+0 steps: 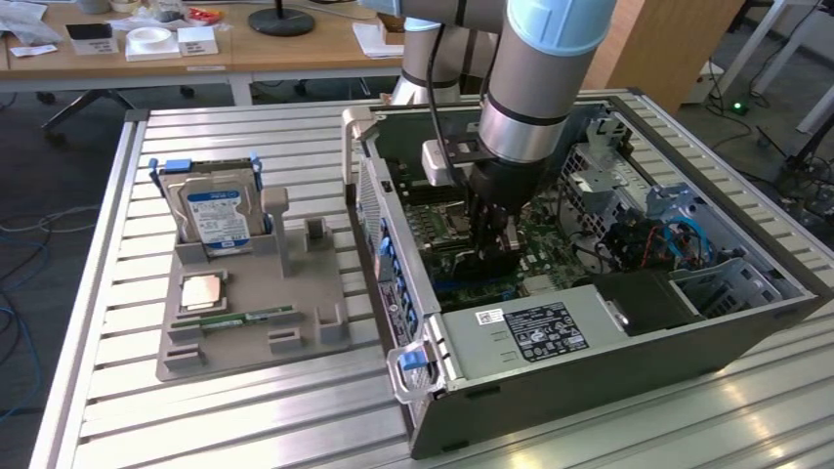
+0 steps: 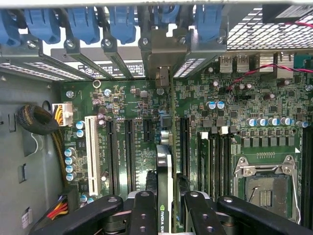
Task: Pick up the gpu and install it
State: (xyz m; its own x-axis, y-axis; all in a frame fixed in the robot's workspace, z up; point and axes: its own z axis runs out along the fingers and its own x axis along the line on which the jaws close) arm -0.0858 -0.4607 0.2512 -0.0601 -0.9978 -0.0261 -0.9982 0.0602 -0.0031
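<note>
I had one arm (image 1: 528, 88) reaching down into the one open computer case (image 1: 587, 332) on the slatted bench (image 1: 234, 410). From the wrist view, the hand (image 2: 165, 208) was pinching the gpu (image 2: 164, 171) edge-on between its two black fingers (image 2: 143, 213), one on each side of the card. The card stood upright over the motherboard (image 2: 230, 112), its far end meeting the rear bracket (image 2: 161, 54) at the case's slot wall, lined up among the dark expansion slots beside one white slot (image 2: 91, 154). I could not tell whether it was fully seated. I counted six blue slot clips (image 2: 83, 22) along that wall and one bare processor socket (image 2: 264, 188).

In the exterior view, one grey parts tray (image 1: 248, 332) sat on the bench toward the exterior view's left, well apart from the hand. It held one hard drive (image 1: 215, 215) with a blue-white label, standing upright, one memory stick (image 1: 234, 319) lying flat, and one small square chip (image 1: 202, 291)
</note>
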